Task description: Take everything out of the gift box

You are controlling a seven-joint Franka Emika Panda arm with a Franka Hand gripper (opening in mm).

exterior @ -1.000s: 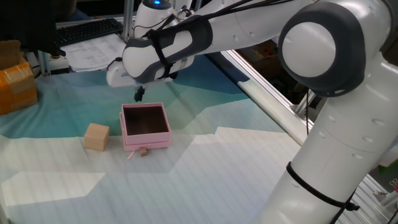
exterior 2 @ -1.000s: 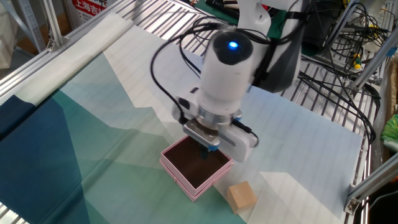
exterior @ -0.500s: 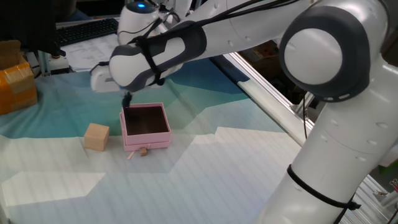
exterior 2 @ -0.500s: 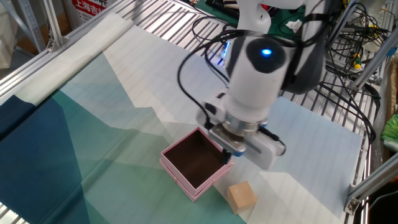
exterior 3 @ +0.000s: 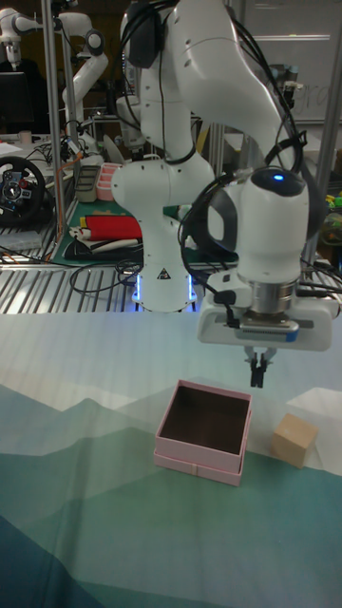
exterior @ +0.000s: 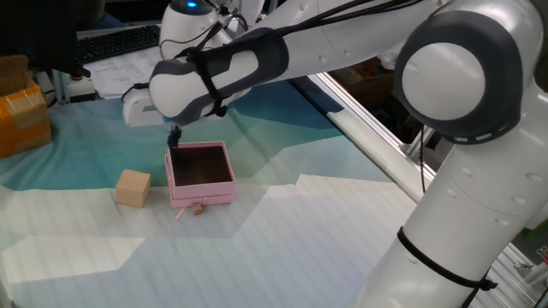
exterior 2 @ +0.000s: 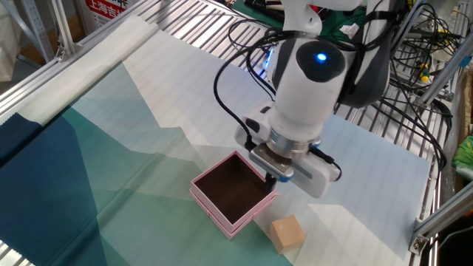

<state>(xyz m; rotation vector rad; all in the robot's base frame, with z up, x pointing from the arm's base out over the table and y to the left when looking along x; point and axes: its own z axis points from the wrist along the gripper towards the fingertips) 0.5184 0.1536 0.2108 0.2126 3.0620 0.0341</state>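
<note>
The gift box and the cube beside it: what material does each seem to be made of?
The gift box looks like matte cardboard: pale pink outside, dark brown inside, with thin straight walls and crisp corners. The cube could be unpainted wood or a stiff foam: plain light tan, dull surface, sharp edges; no grain is visible, so I cannot say which.

robotics lab | second robot arm | aluminium frame rails | loose cables

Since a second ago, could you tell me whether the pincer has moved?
Yes. The pincer has shifted from above the gift box's far wall toward its corner on the cube's side.
</note>
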